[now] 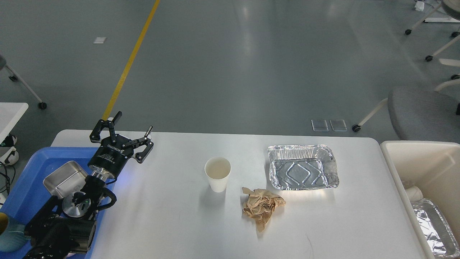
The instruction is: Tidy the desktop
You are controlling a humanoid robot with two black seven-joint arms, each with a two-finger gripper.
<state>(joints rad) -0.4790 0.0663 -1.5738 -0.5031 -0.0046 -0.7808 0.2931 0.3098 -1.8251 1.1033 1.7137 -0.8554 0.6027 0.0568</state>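
Observation:
The white desktop (172,223) fills the lower view. On it stand a white paper cup (217,174) near the middle, a crumpled brown paper wad (261,206) just right of the cup, and an empty foil tray (302,167) to the right. My left gripper (133,124) is open and empty, raised over the desktop's far left corner, well left of the cup. My right gripper is out of view.
A blue plastic tray (34,172) at the left edge holds a small steel box (65,178) and a teal cup (9,233). A cream-white bin (399,169) at the right holds a paper cup (415,193) and a foil tray (435,230). A grey chair (420,113) stands behind.

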